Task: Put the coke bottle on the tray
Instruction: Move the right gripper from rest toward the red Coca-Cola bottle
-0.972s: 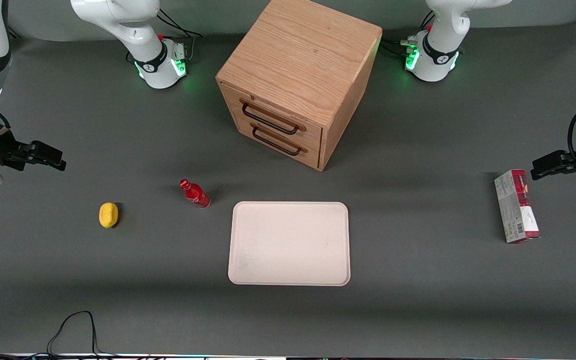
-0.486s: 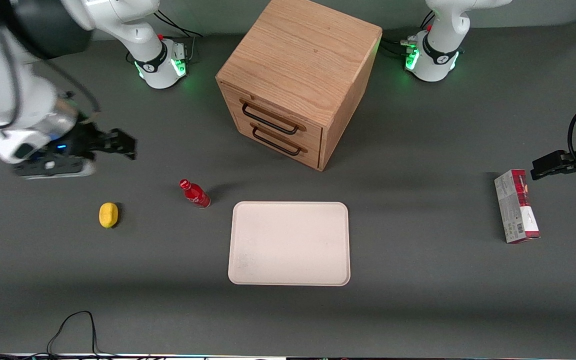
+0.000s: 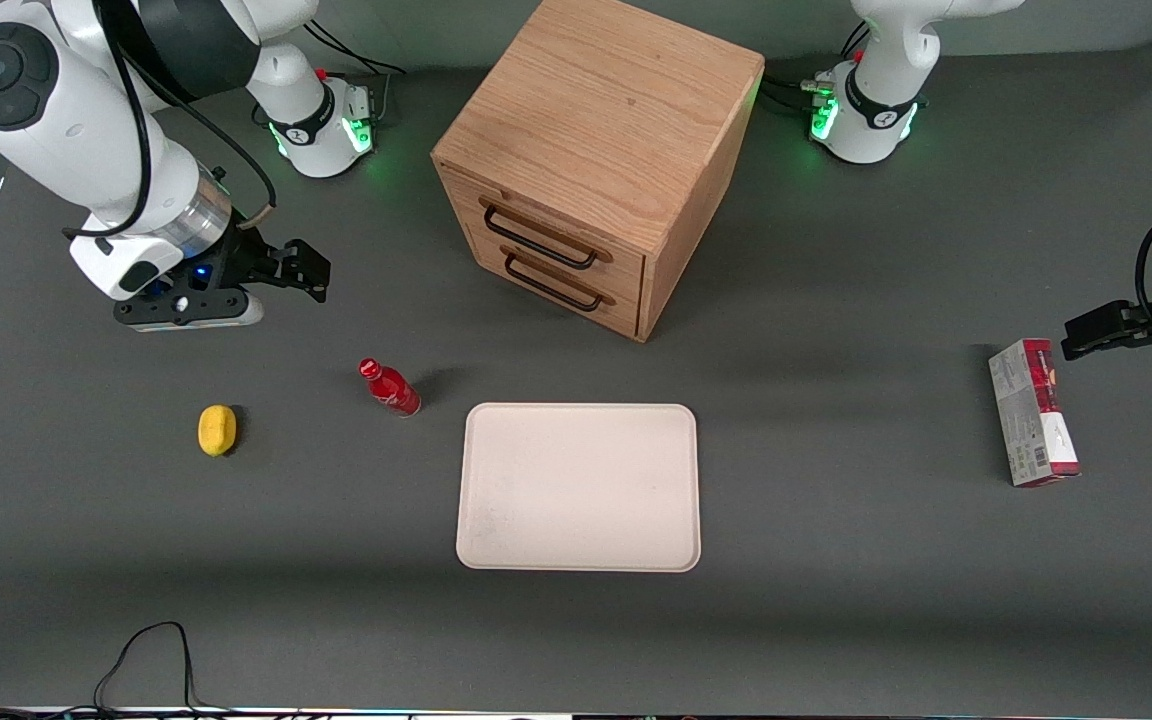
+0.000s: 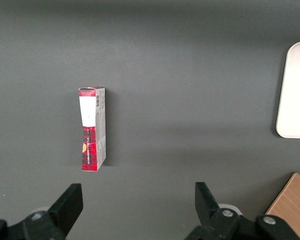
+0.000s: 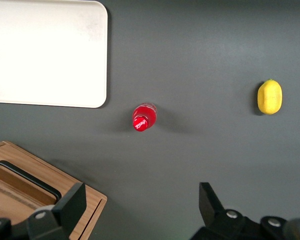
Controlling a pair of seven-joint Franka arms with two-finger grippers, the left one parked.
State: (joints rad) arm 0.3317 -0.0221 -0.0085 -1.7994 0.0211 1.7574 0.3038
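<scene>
— On the dark grey table (image 3: 836, 600), what is shown around the coke bottle (image 3: 390, 388)?

— A yellow lemon (image 3: 217, 430) is seen at the bottle's 9 o'clock in the front view, well apart, toward the working arm's end. The cream tray (image 3: 578, 487) lies just beside the bottle at its 4 o'clock, not touching it. A wooden drawer cabinet (image 3: 596, 160) with two black handles is placed at the bottle's 1 o'clock. A red-and-white carton (image 3: 1033, 412) lies toward the parked arm's end. Nothing is seen between bottle and tray.

— Can any writing be read?

— White lettering is visible on the bottle's side and cap, but it cannot be read. A barcode is printed on the carton.

— How is the bottle placed relative to the jaws?

— The gripper (image 3: 308, 270) is held above the table at the bottle's 11 o'clock, clearly apart from it. Its jaws are spread wide and nothing is held. In the right wrist view the bottle (image 5: 144, 117) is seen standing upright, cap toward the camera, ahead of the fingers (image 5: 70, 205).
</scene>
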